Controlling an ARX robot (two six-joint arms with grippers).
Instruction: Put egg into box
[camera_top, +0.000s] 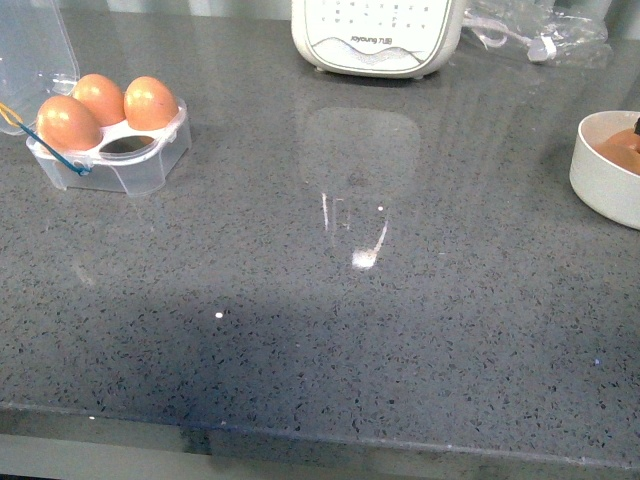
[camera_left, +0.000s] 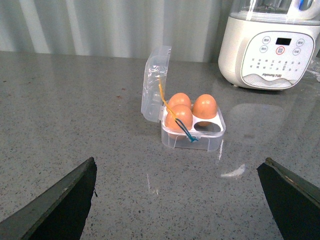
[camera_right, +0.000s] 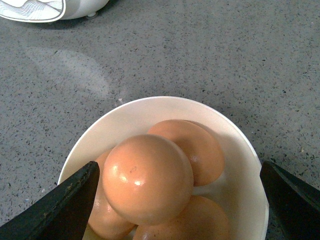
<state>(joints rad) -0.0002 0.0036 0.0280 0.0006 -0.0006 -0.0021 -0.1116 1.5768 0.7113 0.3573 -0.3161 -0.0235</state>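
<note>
- The right gripper (camera_right: 177, 167) is hanging spread wide and gripping nothing, its two dark fingers (camera_right: 65, 205) standing either side of the white bowl (camera_right: 150, 105); whether they are touching its rim I cannot tell.
- The bowl is holding a heap of several brown eggs; the egg (camera_right: 147, 177) is lying on top of that heap, resting on the others and sitting between the fingers without either one pressing on it.
- The left gripper (camera_left: 177, 165) is likewise standing released, its fingers (camera_left: 65, 205) far apart above the bare grey countertop (camera_left: 75, 110); nothing is lying between them.
- The box (camera_left: 192, 135) is sitting on the countertop ahead of the left gripper, well apart from it; its clear lid (camera_left: 155, 80) is standing open, nearly upright.
- The box is carrying three eggs in three of its four cells; the fourth cell (camera_left: 207, 128) is lying empty, on the box's near side in the front view.
- A blue-and-yellow wire tie (camera_left: 185, 132) is trailing across the box beside one of its eggs.
- In the front view the box is sitting far left and the bowl at the right edge, well apart; a white appliance (camera_top: 375, 40) is standing at the back between them.
</note>
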